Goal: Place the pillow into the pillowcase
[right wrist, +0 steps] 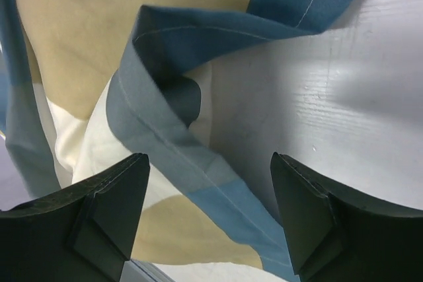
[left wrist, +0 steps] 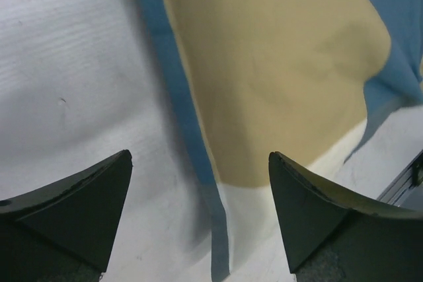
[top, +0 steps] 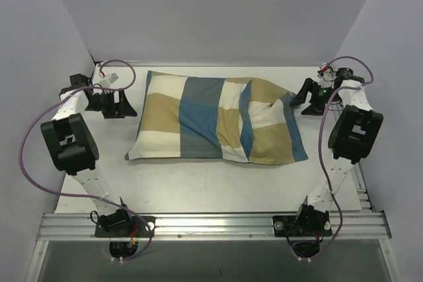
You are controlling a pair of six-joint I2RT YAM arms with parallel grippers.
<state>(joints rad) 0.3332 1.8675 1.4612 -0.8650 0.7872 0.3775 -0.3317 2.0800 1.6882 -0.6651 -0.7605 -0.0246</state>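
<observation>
Checked blue, tan and white fabric pillowcase (top: pixel 218 120) plump on white table (top: pixel 198 183), long axis left-right; pillow hidden, presumably inside. Left gripper (top: pixel 127 106) beside its left end, right gripper (top: pixel 299 101) beside its right. Both gaping, empty.

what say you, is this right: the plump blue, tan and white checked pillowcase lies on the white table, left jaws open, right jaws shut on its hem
No. The right wrist view shows the right jaws wide open too, gripping nothing. The rest holds: blue, tan and white checked pillowcase on the white table, left jaws open.
</observation>
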